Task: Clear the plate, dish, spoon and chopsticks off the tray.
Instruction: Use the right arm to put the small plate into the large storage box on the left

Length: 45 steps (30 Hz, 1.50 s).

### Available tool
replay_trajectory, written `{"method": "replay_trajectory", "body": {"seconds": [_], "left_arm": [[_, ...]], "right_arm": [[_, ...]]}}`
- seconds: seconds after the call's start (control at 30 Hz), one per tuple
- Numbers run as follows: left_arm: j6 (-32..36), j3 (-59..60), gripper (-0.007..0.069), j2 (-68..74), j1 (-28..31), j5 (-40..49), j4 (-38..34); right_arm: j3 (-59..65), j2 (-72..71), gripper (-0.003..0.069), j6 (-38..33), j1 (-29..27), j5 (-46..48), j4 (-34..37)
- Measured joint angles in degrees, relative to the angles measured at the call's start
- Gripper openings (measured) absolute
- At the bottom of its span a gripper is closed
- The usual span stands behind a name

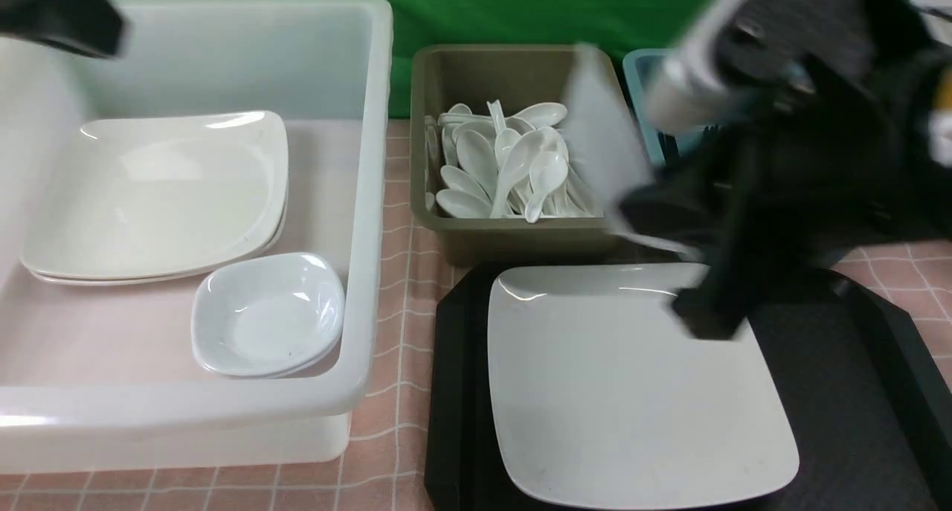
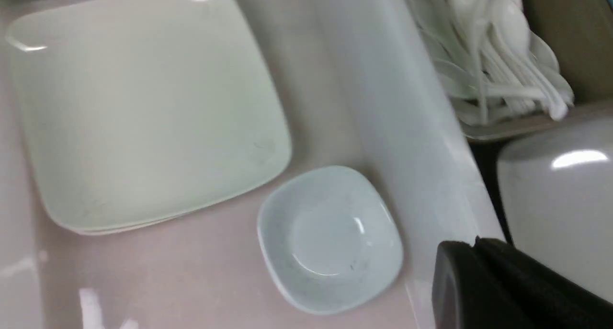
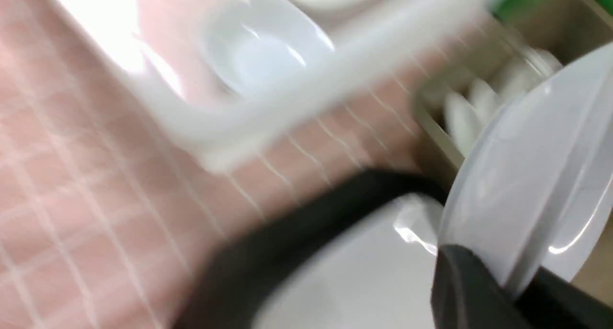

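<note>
A: Left of the scene?
B: Translucent white tub [image 1: 368, 198], holding a stack of square plates [image 1: 160, 195] at its far side and nested small bowls [image 1: 268, 314] near its right wall.
A: Far centre?
B: Olive tub [image 1: 476, 72] heaped with white spoons [image 1: 506, 165]; blue tub [image 1: 639, 68] just to its right, mostly hidden. Pink checked cloth [image 1: 405, 332] covers the desk; green backdrop [image 1: 506, 13] behind.

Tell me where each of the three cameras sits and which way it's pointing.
Front: between the arms, facing forward over white tub, olive tub and tray; left arm and blurred right arm show.
Left wrist: on the left arm, looking down into the white tub; the shut left pincer shows.
Right wrist: on the right arm, looking along the right pincer, shut on the dish, with the plate beyond.
Shared: all three show the plate and the small dishes in the white tub.
</note>
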Motion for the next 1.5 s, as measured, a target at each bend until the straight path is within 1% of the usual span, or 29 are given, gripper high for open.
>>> {"method": "replay_trajectory", "body": {"seconds": [0.03,0.07,0.13,0.2,0.3,0.33,0.37,0.4,0.43,0.63,0.7,0.87,1.0,1.1,1.13,1.23,1.27,1.3,1.37,1.4,1.5], "left_arm": [[1.6,0.0,0.0007,-0.4,5.1,0.1,-3.7],[1.8,0.0,0.0007,-0.4,5.9,0.1,-3.7],[4.7,0.0,0.0007,-0.6,16.8,0.1,-11.5],[5.9,0.1,0.0007,-0.6,24.1,0.1,-16.9],[8.0,0.8,0.0007,-0.6,30.9,-0.1,-22.2],[8.1,0.9,0.0007,-0.6,31.2,-0.1,-22.4],[8.9,1.4,0.0007,-0.6,32.7,-0.1,-23.7],[9.0,1.5,0.0007,-0.6,32.7,-0.1,-23.7],[9.5,2.3,0.0007,-0.6,33.2,0.0,-24.7],[11.9,5.3,0.0007,-1.0,33.2,0.1,-27.0],[11.9,5.8,0.0007,-1.0,33.2,0.3,-27.0],[11.9,5.9,0.0007,-1.0,33.2,0.3,-27.0],[11.7,5.9,0.0007,-1.0,33.2,0.3,-27.1],[11.6,5.9,0.0007,-1.0,33.2,0.3,-27.1],[11.6,5.9,0.0007,-1.0,33.2,0.3,-27.1],[11.6,5.9,0.0007,-1.0,33.2,0.3,-27.7],[11.6,5.9,0.0007,-1.0,32.8,0.3,-28.0],[11.6,5.9,0.0007,-1.0,32.7,0.3,-28.0],[11.6,5.9,0.0007,-1.0,31.0,0.2,-28.3],[11.6,5.9,0.0007,-1.0,30.1,0.2,-28.3],[11.9,5.9,0.0007,-1.0,27.3,0.2,-28.0]], "right_arm": [[-3.1,3.3,0.0082,-1.5,1.3,-0.2,2.2],[-3.6,3.9,0.0082,-2.0,1.7,-0.3,2.5],[-10.4,12.3,0.0082,-4.2,4.7,-0.9,4.4],[-15.9,19.2,0.0082,-5.7,6.5,-1.8,4.9],[-24.1,29.4,0.0082,-6.7,8.0,-2.7,5.2],[-24.7,29.4,0.0082,-6.7,8.1,-2.8,5.2],[-29.8,35.2,0.0082,-6.9,8.5,-3.0,5.3],[-29.8,35.8,0.0082,-6.9,8.6,-3.0,5.3],[-35.2,41.1,0.0082,-7.5,8.7,-2.9,5.3],[-45.6,52.9,0.0082,-11.9,8.8,-1.4,5.1],[-47.2,55.2,0.0082,-13.4,8.8,-0.7,4.4],[-48.2,58.8,0.0082,-15.1,8.8,1.5,-2.3],[-48.2,59.8,0.0087,-15.4,8.8,1.8,-3.6],[-48.3,59.8,0.0145,-14.8,8.8,1.8,-3.7],[-48.3,59.8,0.0152,-14.7,8.8,1.8,-3.7],[-48.3,59.7,0.0299,-12.7,8.9,3.2,-4.3],[-48.3,59.5,0.0337,-12.5,8.9,3.7,-4.7],[-48.3,59.4,0.0344,-12.5,8.9,3.8,-4.7],[-48.3,58.0,0.0412,-12.3,9.1,5.3,-5.1],[-48.3,57.0,0.0428,-12.2,9.2,5.9,-5.1],[-48.3,53.9,0.0442,-12.2,9.9,7.8,-5.1]]}}
